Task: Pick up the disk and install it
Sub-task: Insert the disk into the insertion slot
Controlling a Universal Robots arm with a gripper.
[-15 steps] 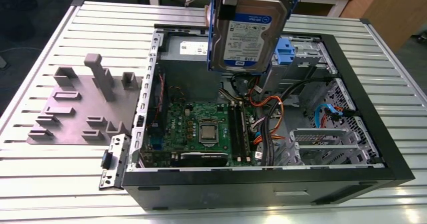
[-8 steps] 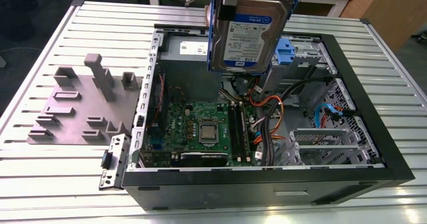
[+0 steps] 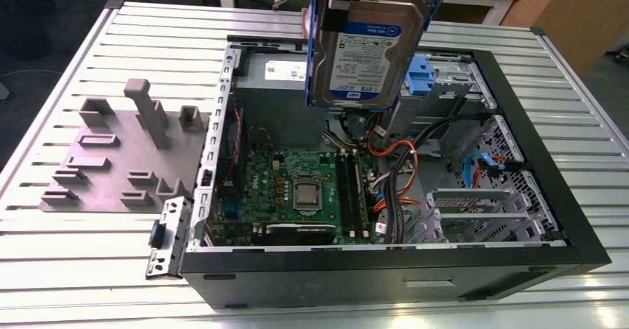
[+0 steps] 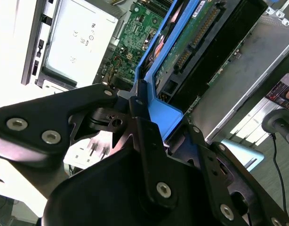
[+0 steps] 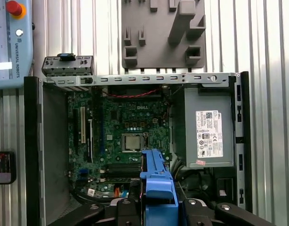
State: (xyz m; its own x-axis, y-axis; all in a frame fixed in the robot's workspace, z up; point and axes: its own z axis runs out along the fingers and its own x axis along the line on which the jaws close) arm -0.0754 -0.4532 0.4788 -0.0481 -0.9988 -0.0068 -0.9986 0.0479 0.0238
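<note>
Pincer (image 4: 156, 115) pointing down, clamped on blue plastic rail of disk (image 3: 366, 46); flat silver-grey disk hangs upright over open black computer case (image 3: 325, 281), ribbed metal surface (image 3: 79, 270) beneath

Gripper (image 4: 151, 125) — matte black, angular linkage plates (image 4: 45, 113); silver screws (image 4: 164, 189) at the joints.

An open desktop computer case (image 3: 373, 270) lies on a slatted aluminium table (image 3: 79, 285). Inside the case are a green motherboard (image 3: 285, 174) with a bare processor (image 3: 306, 194), a grey power supply (image 5: 208, 132) in one corner, and orange cables (image 3: 398, 152). Outside the case a grey fixture plate (image 3: 108, 167) sits nearby, a small metal bracket (image 3: 167, 237) lies just beside one corner, and a teach pendant (image 5: 12, 47) rests near the same one.
</note>
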